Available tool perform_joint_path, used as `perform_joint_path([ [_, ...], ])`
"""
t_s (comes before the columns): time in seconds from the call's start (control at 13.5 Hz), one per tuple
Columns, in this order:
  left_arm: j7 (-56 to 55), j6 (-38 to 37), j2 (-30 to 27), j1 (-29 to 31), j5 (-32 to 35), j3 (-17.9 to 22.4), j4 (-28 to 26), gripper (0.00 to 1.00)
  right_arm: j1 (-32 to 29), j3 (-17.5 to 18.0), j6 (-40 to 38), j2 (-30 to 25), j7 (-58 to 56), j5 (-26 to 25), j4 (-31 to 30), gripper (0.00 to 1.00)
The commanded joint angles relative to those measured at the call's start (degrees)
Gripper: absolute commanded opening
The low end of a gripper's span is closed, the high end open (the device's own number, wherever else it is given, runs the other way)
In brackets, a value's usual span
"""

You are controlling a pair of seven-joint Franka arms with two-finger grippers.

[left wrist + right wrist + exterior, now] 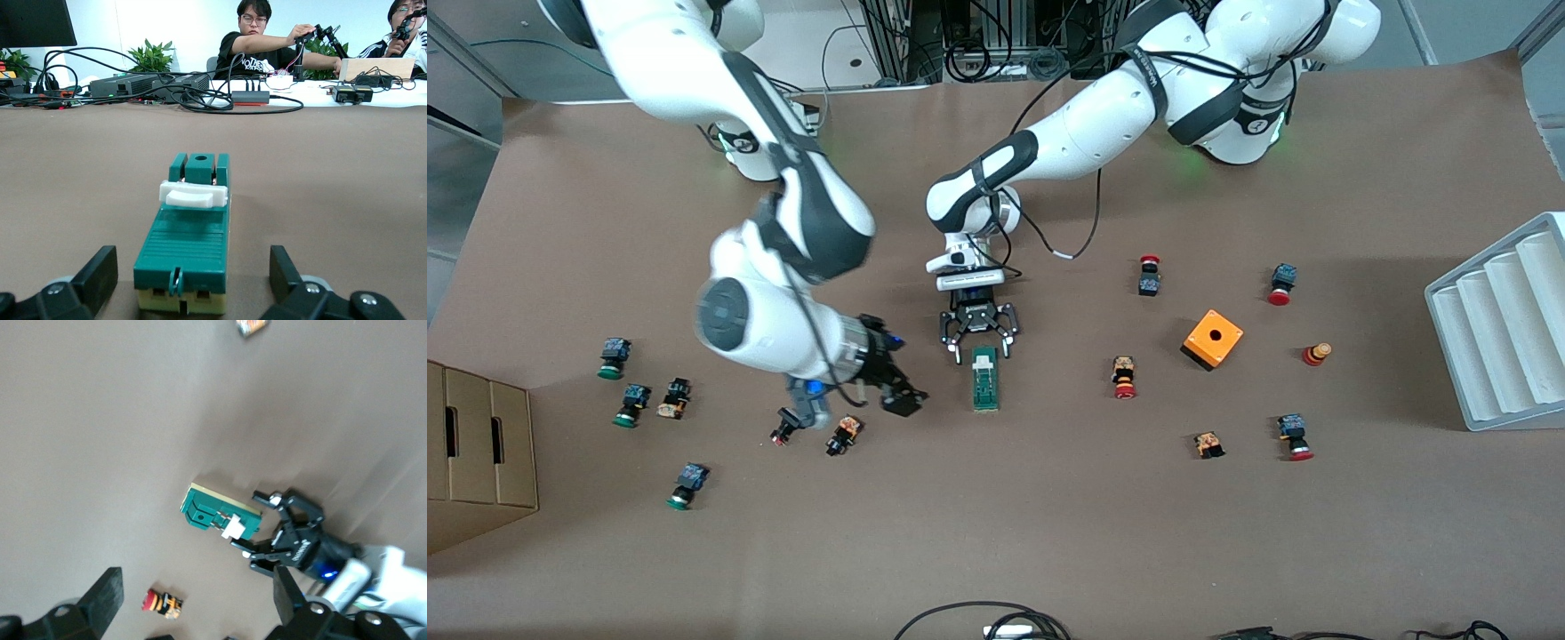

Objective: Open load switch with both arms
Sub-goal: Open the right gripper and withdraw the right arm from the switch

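The load switch [984,380], a dark-green bar with a white block [983,360], lies flat mid-table. My left gripper [980,342] stands open at the switch's end farther from the front camera, low over the table. In the left wrist view its fingers [100,270] stand wide on either side of the load switch [187,240], apart from it. My right gripper [904,398] hangs open in the air beside the switch, toward the right arm's end of the table. The right wrist view shows the load switch [217,513], and the right gripper [198,597] holds nothing.
Red- and green-capped push buttons lie scattered, two [787,427] [843,435] under the right gripper; one red button [162,603] shows between its fingers. An orange cube [1213,339] and a grey ridged tray [1503,324] sit toward the left arm's end, a cardboard box [476,453] at the right arm's end.
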Motion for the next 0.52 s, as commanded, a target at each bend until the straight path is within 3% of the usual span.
perform_joint_path([
  [0.0, 0.4, 0.8, -1.4, 0.6, 0.2, -0.6, -0.9, 1.0, -3.1, 0.0, -5.7, -5.8, -9.7, -1.2, -1.7, 1.0],
  [0.45, 5.2, 3.0, -9.7, 0.4, -9.9, -0.8, -4.9, 1.0, -10.6, -3.5, -17.5, -15.3, -41.0, -8.0, -2.1, 1.0],
])
